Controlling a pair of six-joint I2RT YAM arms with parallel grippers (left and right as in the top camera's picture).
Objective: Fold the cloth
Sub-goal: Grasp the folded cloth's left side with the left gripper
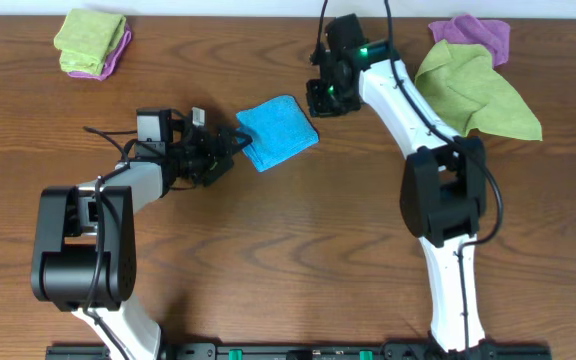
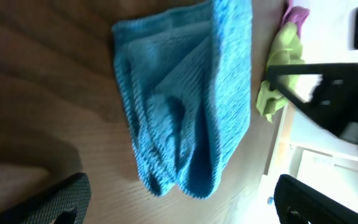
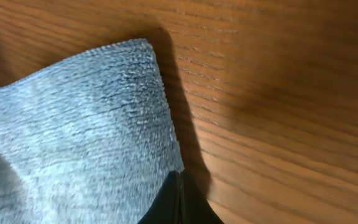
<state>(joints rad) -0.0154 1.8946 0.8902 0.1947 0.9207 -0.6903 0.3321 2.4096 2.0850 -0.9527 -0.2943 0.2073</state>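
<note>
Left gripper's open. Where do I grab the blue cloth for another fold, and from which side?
Take the layered end of the blue cloth nearest the left gripper, coming in low from that side. The stacked layers bulge off the table there, so its open jaws can probably pinch them all.

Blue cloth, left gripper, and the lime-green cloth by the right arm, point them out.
blue cloth (image 1: 278,132), overhead view, middle of top layer.
left gripper (image 1: 233,150), overhead view, midway between its fingertips.
lime-green cloth by the right arm (image 1: 473,90), overhead view, its middle.
</note>
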